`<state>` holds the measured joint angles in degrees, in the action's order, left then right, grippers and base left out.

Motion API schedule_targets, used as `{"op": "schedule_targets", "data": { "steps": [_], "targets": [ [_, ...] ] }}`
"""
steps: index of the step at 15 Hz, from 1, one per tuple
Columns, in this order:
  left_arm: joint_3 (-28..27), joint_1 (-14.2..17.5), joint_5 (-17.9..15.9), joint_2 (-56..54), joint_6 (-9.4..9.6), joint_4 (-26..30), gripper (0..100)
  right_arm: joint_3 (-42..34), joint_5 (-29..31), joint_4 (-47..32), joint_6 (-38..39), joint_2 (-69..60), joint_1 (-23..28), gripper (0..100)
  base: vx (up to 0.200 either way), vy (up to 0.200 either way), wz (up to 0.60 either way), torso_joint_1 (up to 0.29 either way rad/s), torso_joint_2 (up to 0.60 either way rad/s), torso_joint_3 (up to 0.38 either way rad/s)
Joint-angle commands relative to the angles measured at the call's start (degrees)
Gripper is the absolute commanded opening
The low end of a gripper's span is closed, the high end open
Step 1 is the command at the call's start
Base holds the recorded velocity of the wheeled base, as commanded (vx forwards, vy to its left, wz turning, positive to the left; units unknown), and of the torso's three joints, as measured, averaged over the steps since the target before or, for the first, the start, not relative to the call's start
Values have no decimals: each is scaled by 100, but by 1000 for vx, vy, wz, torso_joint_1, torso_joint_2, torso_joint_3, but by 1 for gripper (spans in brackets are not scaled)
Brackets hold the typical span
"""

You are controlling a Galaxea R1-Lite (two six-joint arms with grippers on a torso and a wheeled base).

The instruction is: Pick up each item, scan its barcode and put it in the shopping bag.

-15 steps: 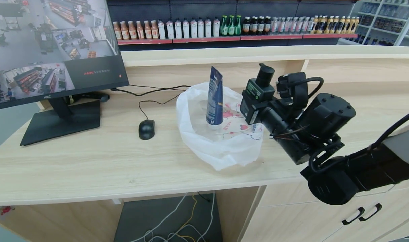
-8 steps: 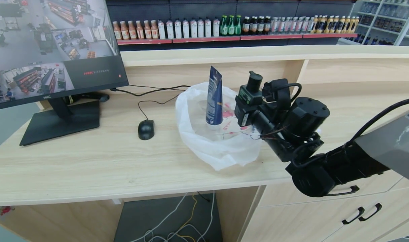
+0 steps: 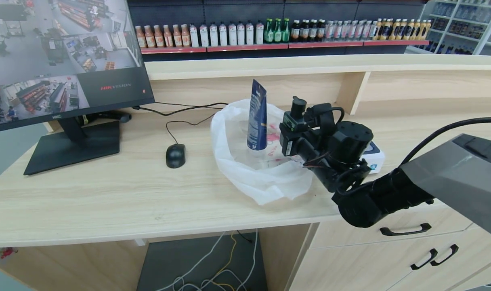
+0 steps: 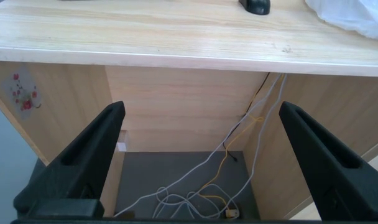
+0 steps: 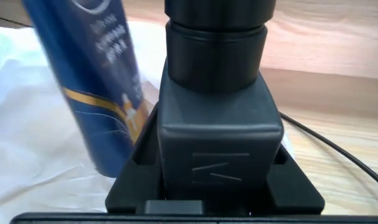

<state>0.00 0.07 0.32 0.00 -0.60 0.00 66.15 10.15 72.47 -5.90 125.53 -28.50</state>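
A blue tube point(image 3: 257, 117) stands upright inside the white shopping bag point(image 3: 245, 173) on the counter. My right gripper point(image 3: 306, 139) is just right of the bag's rim, shut on a black square bottle point(image 3: 292, 123) whose round cap points up. In the right wrist view the black bottle is right in front, the blue tube point(image 5: 99, 93) close beside it over the bag point(image 5: 27, 174). A white and blue box point(image 3: 374, 155) lies on the counter behind my right arm. My left gripper point(image 4: 201, 155) hangs open below the counter's front edge, holding nothing.
A monitor point(image 3: 59, 60) stands at the back left, with a black mouse point(image 3: 175, 155) and its cable between it and the bag. A raised ledge point(image 3: 269, 66) runs behind the counter. Loose cables point(image 4: 239, 168) hang in the opening under the counter. Drawers point(image 3: 407, 230) sit below right.
My right arm has swung left and down with the black bottle, closer to the bag and the tube. This uncovered the white and blue box behind it.
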Motion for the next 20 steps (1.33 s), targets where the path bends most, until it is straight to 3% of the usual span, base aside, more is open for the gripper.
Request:
{"op": "schedule_targets", "data": {
  "steps": [1,20],
  "targets": [
    [0,1,3,0,-2,0,100,12,4,4,10,156,46,0,0,0,0,0,0,0],
    [0,1,3,0,-2,0,100,188,22,56,71,675,108,0,0,0,0,0,0,0]
  ]
}}
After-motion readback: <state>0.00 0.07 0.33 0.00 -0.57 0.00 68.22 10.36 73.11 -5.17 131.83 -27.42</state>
